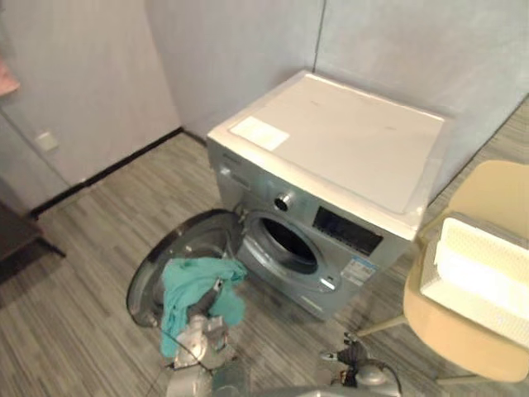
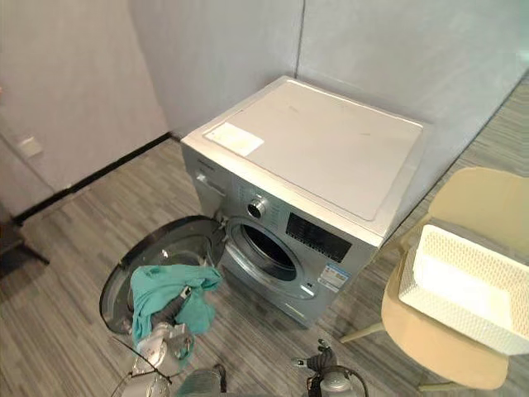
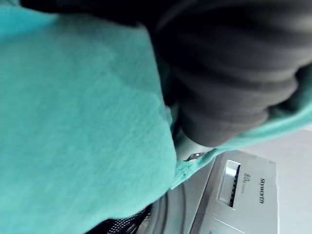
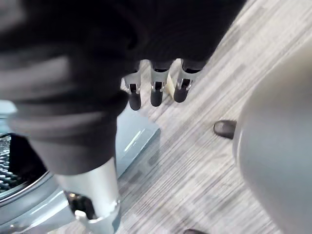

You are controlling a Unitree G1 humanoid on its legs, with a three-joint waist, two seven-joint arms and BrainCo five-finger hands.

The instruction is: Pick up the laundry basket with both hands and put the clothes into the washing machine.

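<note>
While the teal garment (image 1: 186, 285) draped the left robot hand (image 3: 229, 97), grasp hidden, before the open washing machine (image 1: 331, 157), the right robot hand (image 4: 156, 90) hung spread, empty; loading likely needed a reach into the drum (image 1: 289, 244).

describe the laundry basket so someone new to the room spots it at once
Find the silver washing machine in the corner. To its right stands a tan chair, and the laundry basket sits on its seat. It is the only white, mesh-walled tub there.
</note>
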